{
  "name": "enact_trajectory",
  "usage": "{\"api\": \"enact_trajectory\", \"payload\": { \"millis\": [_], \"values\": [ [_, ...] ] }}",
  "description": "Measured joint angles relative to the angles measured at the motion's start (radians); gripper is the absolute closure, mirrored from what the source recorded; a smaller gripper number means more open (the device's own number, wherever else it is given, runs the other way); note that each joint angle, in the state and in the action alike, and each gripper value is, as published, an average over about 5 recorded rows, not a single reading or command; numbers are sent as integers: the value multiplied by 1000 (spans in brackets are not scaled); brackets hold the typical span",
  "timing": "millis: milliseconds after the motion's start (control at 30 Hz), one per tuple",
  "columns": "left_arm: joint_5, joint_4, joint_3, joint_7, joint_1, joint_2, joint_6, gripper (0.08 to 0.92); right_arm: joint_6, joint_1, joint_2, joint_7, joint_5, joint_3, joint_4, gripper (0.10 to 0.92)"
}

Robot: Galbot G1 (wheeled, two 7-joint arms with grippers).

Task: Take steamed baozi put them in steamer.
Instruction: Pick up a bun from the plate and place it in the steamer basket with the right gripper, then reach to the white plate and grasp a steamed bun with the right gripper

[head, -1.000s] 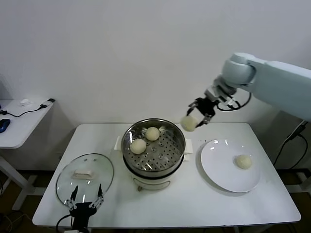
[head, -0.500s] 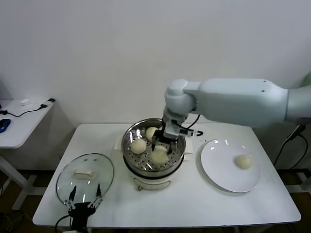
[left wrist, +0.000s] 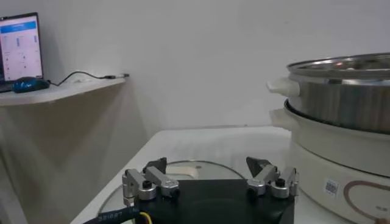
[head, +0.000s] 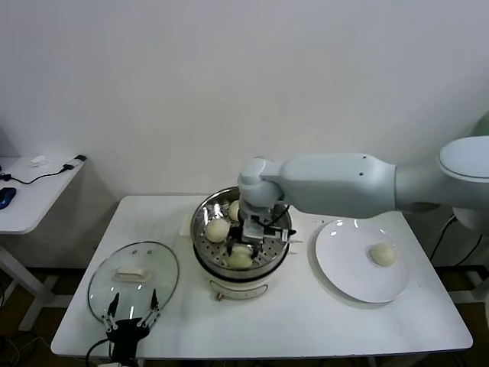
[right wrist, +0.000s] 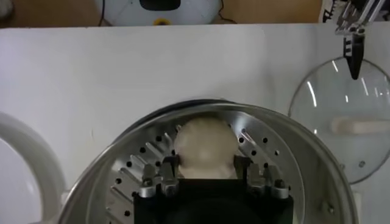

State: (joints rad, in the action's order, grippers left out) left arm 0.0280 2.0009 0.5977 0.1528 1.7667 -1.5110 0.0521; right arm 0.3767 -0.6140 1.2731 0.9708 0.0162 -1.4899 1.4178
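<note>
The steamer stands mid-table on its cream base. Two baozi lie on its perforated tray, one at the left and one at the back. My right gripper reaches down into the pot and is shut on a third baozi, low at the tray's front. In the right wrist view this baozi sits between the fingers of the right gripper, on the tray. A fourth baozi lies on the white plate. My left gripper is open, parked over the glass lid.
The round glass lid lies flat at the table's front left, under the left gripper. The steamer's base is to that gripper's right. A side table with cables stands at the far left.
My right arm carried the baozi from the air between steamer and plate down into the steamer, then lowered it toward the tray's front. The left arm has not moved.
</note>
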Motion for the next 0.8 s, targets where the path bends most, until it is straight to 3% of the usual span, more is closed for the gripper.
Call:
{"api": "enact_trajectory", "payload": {
  "millis": [233,500,800],
  "values": [
    [1,5,1,1,3,1,0,177,7,-17,2,22,-44,9,-11,218],
    [1,5,-4,1,-2,6,0,177,19,-144,-84,131,-188,11,-72,203],
    [4,-4,-7,-1,-12,16,0,177,-73,-251,-307,202,-307,-67,-228,203]
  ]
}}
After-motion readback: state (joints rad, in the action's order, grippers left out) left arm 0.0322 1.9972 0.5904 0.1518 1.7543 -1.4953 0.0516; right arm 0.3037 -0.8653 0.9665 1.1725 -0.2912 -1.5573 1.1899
